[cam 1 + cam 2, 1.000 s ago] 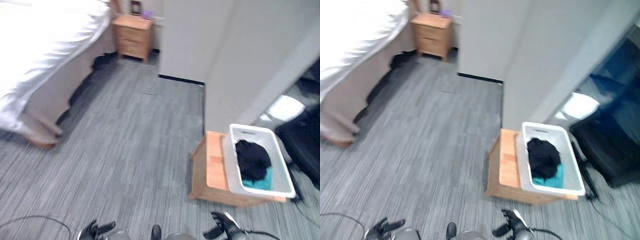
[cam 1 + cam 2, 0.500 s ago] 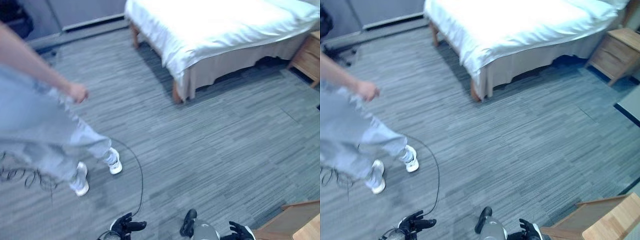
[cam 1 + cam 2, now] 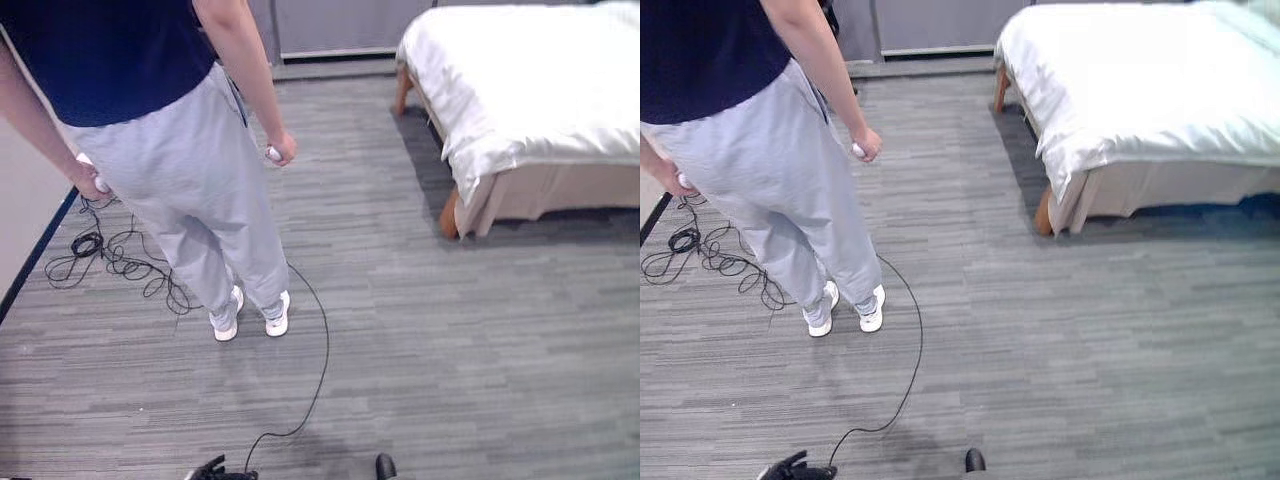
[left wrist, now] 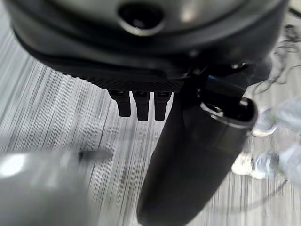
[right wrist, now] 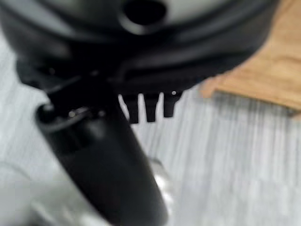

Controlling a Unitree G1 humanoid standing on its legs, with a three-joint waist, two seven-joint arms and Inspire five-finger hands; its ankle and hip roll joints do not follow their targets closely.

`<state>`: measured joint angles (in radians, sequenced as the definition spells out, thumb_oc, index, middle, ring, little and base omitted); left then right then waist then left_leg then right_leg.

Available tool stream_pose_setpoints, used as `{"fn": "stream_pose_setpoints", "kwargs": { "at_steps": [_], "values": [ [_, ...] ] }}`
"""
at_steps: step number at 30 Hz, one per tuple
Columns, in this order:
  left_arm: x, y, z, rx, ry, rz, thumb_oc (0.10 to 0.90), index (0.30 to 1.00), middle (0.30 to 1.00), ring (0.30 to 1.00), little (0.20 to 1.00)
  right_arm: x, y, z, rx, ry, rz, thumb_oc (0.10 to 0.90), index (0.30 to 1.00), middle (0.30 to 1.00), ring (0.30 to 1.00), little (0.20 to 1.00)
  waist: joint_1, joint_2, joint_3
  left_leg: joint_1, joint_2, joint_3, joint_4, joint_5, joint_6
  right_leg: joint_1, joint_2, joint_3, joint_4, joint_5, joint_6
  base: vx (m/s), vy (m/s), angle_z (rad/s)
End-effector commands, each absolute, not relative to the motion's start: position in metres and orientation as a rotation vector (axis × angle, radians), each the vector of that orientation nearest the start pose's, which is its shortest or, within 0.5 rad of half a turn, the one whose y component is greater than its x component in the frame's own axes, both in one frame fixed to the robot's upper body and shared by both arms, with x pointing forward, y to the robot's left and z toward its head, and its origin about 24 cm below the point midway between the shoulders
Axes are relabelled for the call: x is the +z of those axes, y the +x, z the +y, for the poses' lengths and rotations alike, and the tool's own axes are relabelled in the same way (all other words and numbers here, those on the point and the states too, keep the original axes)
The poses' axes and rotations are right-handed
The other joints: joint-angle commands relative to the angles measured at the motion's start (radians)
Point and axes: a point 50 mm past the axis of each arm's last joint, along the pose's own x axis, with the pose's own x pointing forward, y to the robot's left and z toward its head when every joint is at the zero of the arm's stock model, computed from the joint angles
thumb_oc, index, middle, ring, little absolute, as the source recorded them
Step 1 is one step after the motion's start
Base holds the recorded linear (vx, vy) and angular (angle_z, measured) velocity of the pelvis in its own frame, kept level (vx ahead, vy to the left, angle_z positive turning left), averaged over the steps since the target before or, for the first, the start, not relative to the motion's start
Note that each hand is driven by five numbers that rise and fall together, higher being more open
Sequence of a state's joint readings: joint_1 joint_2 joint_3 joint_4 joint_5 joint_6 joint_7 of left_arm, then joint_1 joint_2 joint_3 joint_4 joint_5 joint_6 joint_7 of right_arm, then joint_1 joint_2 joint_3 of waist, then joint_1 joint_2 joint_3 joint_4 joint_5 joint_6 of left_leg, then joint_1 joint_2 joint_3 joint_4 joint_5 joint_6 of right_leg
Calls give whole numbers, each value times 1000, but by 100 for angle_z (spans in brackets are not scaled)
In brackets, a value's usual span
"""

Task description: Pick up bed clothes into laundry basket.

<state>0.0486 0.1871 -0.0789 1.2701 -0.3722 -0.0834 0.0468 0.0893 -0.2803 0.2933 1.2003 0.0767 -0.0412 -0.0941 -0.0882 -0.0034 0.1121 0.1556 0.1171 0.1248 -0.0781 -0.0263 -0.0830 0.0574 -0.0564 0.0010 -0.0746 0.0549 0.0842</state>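
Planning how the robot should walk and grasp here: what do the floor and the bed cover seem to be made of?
The floor looks like low-pile grey carpet, matte, with fine striped texture and no shine. The bed cover looks like soft white woven fabric, probably cotton: it drapes and creases over the mattress corner. Both hands hang empty: left hand, right hand.

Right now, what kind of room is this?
Probably a mock bedroom in a lab or office: a bed with white sheets, grey carpet floor, and a person standing by with a controller.

Head pair looking steeply down at floor [image 3: 480, 360], sharing person [image 3: 190, 170] and bed [image 3: 1160, 90]; wrist cameras close behind each hand, facing floor.
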Motion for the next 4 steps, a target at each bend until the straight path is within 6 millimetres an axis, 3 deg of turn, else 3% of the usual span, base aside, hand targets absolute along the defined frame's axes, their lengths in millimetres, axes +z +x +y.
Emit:
{"fn": "stream_pose_setpoints", "kwargs": {
  "at_steps": [1,4],
  "values": [
    [-166,85,218,342,-59,1154,800,900,900,900,900,-157,102,-233,-73,-341,1119,800,900,900,900,900,-1,-36,-19,-35,-73,10,-8,14,43,6,-3,28,42,-67,30,0,0,0],
    [-167,84,215,351,-78,1157,800,900,900,900,900,-158,103,-227,-40,-355,1116,800,900,900,900,900,5,-42,-30,-34,-79,4,-9,9,46,13,-8,25,37,-63,31,20,8,8]
  ]
}}
